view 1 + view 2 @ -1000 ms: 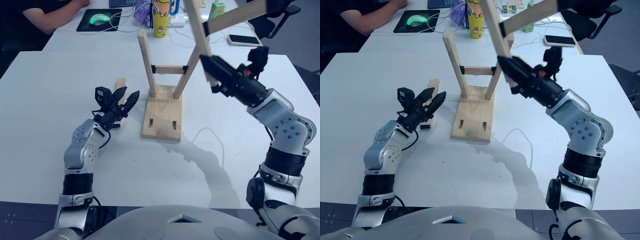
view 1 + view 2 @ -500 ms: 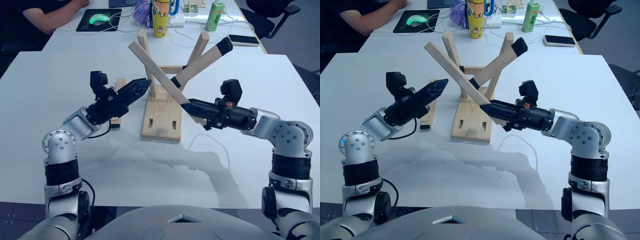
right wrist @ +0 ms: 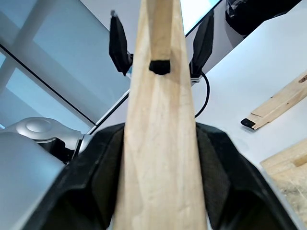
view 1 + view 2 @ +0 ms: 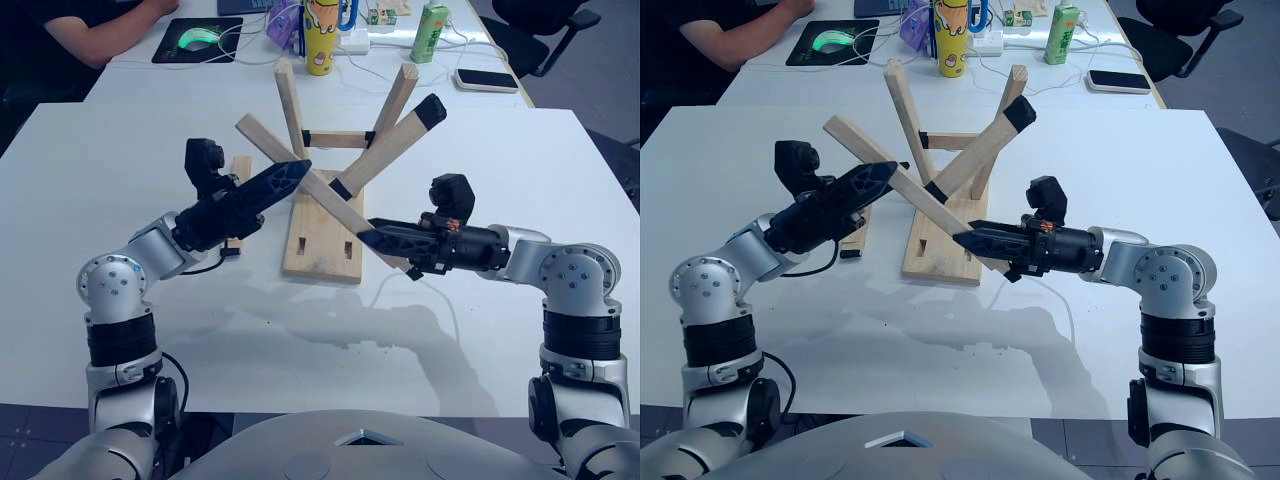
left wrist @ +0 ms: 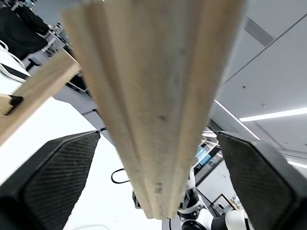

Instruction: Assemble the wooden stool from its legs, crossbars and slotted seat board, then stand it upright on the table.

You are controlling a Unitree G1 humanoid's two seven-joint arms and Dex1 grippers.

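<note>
The slotted seat board (image 4: pixel 322 240) lies flat mid-table. Two legs (image 4: pixel 290 110) joined by a crossbar (image 4: pixel 340 139) stand in its far end. My right gripper (image 4: pixel 375 240) is shut on the low end of a second leg (image 4: pixel 320 190), part of a crossed frame whose black-tipped crossbar (image 4: pixel 405 130) rises to the right. In the right wrist view the fingers (image 3: pixel 103 167) press on that wood (image 3: pixel 160 120). My left gripper (image 4: pixel 290 177) is open around the leg's upper part, pads (image 5: pixel 53 177) clear of the wood (image 5: pixel 153 96). A loose wooden piece (image 4: pixel 238 195) lies left of the board.
A second table behind carries a yellow cup (image 4: pixel 320 35), a green carton (image 4: pixel 430 30), a phone (image 4: pixel 487 78) and a mouse pad (image 4: pixel 198 40) beside a person's arm. A thin white cable (image 4: pixel 1065 310) lies near the right arm. The near half of the table is bare.
My right arm has swung the leg frame down from high above to slant across the seat board. My left gripper has risen higher and come around the leg's upper part.
</note>
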